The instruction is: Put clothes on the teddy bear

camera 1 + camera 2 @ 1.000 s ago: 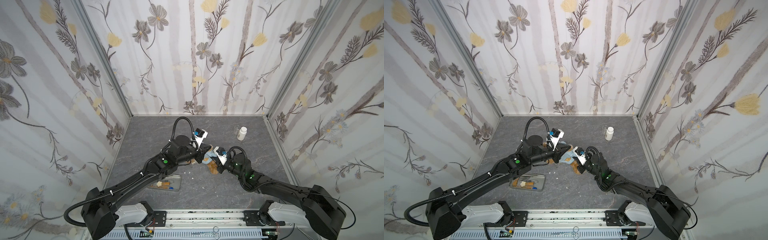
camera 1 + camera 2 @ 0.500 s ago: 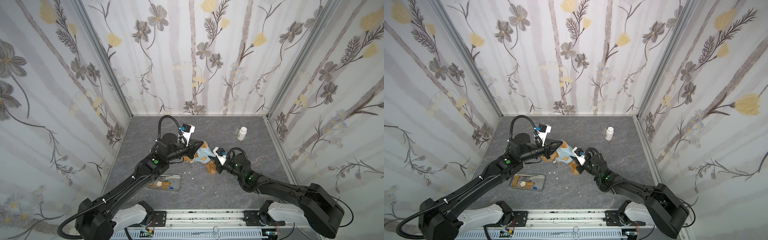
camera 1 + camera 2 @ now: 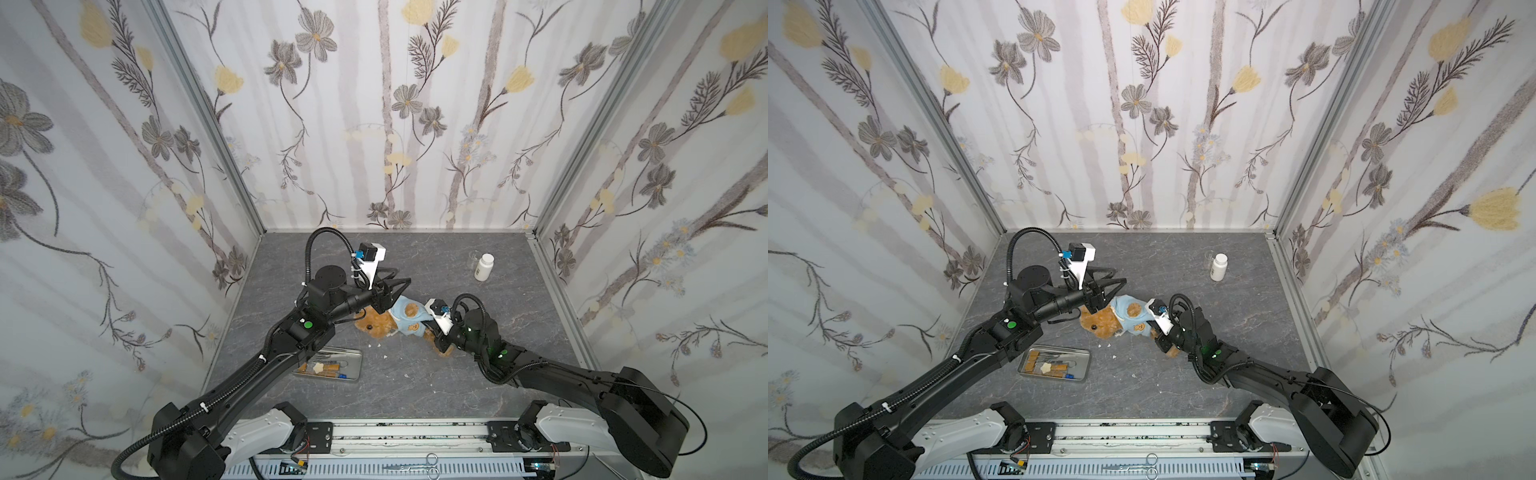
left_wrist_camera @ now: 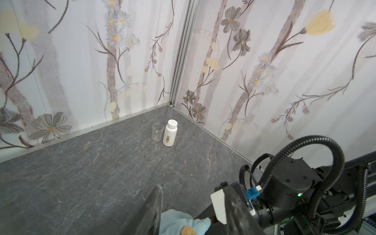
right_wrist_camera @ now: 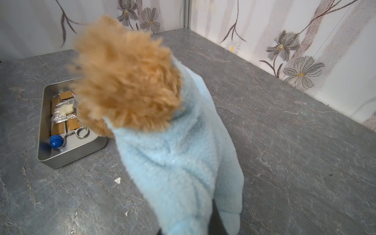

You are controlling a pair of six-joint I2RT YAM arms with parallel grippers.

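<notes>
Bear: the teddy bear [image 3: 376,326] is lying on the tabletop [image 3: 415,395] about mid-cell, between the 2 claws, head toward the left arm and legs toward the right one.
Shirt: the light blue shirt [image 3: 401,316] is over the torso, the head is out of the neck hole, and fur pokes out of 1 sleeve. Can't tell about the other sleeve.
Left claw [image 4: 194,187]: released, jaws spread either side of the blue fleece, gripping nothing.
Right claw [image 3: 430,330]: clenched, and by the look of its wrist view it's pinching the shirt's hem down by the legs.
Step (my guess): tidying the shirt, meaning tugging it down and sorting the second arm.
How I'd do it: use the right claw as the anchor on the hem. Bring the left one down onto fleece only, not fur, and pinch near the shoulder. Then pull away from the anchor in short tugs so the fabric slides over the body.
Watch out: a soft, light bear will likely drag instead of resisting. The metal tray [image 3: 360,365] sits near its head. The white bottle [image 3: 483,267] and beaker [image 4: 157,132] are well apart, so no worry there.
</notes>
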